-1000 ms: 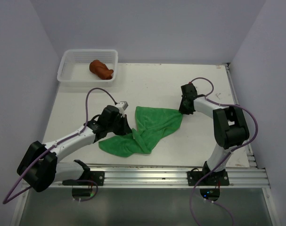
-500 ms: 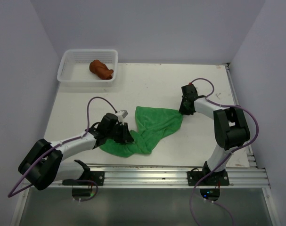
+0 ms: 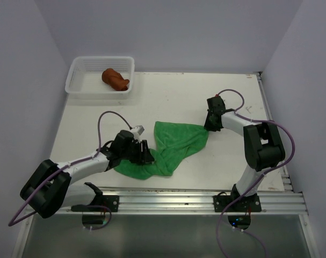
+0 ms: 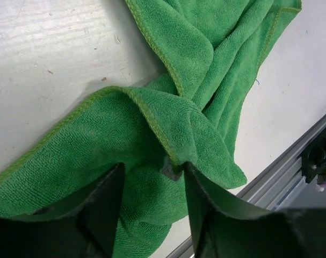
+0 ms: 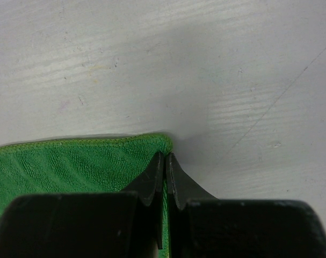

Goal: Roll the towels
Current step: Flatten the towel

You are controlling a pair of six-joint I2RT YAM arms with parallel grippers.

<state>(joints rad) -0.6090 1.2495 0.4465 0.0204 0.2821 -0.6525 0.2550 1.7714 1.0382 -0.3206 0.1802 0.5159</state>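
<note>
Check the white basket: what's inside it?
The white basket holds one rust-brown towel, bunched into a lump right of centre. Nothing else shows through the mesh. The spot beneath the towel is covered and cannot be seen.

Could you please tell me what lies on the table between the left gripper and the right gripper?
Only the crumpled green towel, stretching from the left gripper to the right gripper, as the top view shows.

Left arm point(image 3: 79, 165), right arm point(image 3: 232, 121): white links, black joints, purple cables point(image 3: 111, 112). Left gripper point(image 4: 153, 167), right gripper point(image 5: 165, 156): matte black wedge fingers.
</note>
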